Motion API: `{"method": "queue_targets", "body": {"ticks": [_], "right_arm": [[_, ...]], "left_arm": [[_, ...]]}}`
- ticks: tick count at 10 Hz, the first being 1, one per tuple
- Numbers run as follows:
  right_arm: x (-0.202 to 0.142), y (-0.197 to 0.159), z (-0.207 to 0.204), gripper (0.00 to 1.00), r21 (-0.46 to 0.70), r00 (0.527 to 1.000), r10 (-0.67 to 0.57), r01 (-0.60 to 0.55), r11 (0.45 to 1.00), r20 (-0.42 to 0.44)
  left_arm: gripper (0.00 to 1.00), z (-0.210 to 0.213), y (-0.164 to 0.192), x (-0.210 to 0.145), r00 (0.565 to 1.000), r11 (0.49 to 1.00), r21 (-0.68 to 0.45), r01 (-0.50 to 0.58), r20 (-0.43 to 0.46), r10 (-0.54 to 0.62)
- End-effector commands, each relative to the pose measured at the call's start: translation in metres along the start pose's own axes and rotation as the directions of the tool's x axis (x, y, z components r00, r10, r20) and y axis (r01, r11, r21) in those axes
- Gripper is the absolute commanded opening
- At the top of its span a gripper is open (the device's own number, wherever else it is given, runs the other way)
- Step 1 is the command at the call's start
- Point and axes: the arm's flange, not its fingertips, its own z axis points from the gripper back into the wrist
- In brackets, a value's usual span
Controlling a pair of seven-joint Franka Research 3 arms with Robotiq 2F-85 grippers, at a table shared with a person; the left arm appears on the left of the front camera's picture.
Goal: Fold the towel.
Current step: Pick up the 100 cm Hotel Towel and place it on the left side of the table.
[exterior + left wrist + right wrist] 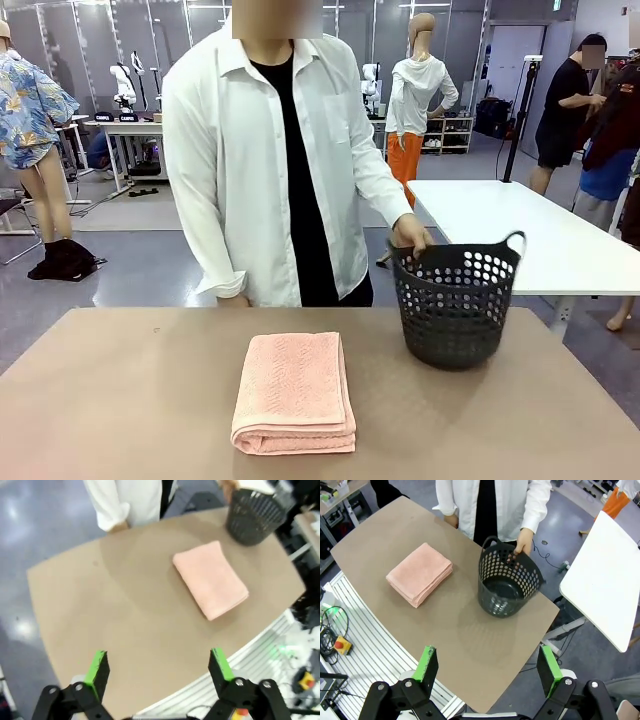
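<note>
The right wrist view looks down into the black basket (507, 580) at frame centre, its inside bare; the front view shows its side. The folded towel (295, 392) lies lower centre. Left gripper (159, 670) and right gripper (489, 667) stand apart, holding nothing.

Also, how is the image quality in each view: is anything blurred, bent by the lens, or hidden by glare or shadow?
Front view: sharp and evenly lit, the towel casting hardly any shadow. Left wrist view: soft and blurred overall, and the table edge curves from the wide lens. Right wrist view: crisp; the basket throws a faint dotted shadow toward the camera, and the table edges bow slightly.
</note>
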Motion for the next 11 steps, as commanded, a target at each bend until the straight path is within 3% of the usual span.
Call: {"method": "queue_targets", "body": {"ticks": [1,3,4,6,10,11], "right_arm": [[0.003,-0.001,0.000,1.00,-0.008,1.000,-0.025,0.025,1.000,0.002],[0.003,-0.001,0.000,1.00,-0.008,1.000,-0.025,0.025,1.000,0.002],[0.003,-0.001,0.000,1.00,-0.008,1.000,-0.025,0.025,1.000,0.002],[0.003,-0.001,0.000,1.00,-0.008,1.000,-0.025,0.025,1.000,0.002],[0.003,-0.001,0.000,1.00,-0.008,1.000,-0.025,0.025,1.000,0.002],[0.003,-0.001,0.000,1.00,-0.008,1.000,-0.025,0.025,1.000,0.002]], "left_arm": [[1.00,-0.047,-0.011,0.002,0.997,0.996,-0.051,-0.069,0.021,0.070],[1.00,-0.116,-0.018,-0.004,0.992,0.985,-0.115,-0.127,-0.044,0.122],[1.00,-0.152,-0.022,-0.008,0.976,0.967,-0.167,-0.194,-0.137,0.172],[1.00,-0.199,-0.030,-0.012,0.943,0.913,-0.274,-0.302,-0.223,0.245],[1.00,-0.284,-0.031,-0.027,0.888,0.861,-0.247,-0.444,-0.254,0.385],[1.00,-0.302,-0.029,-0.031,0.858,0.826,-0.259,-0.501,-0.272,0.435]]}}
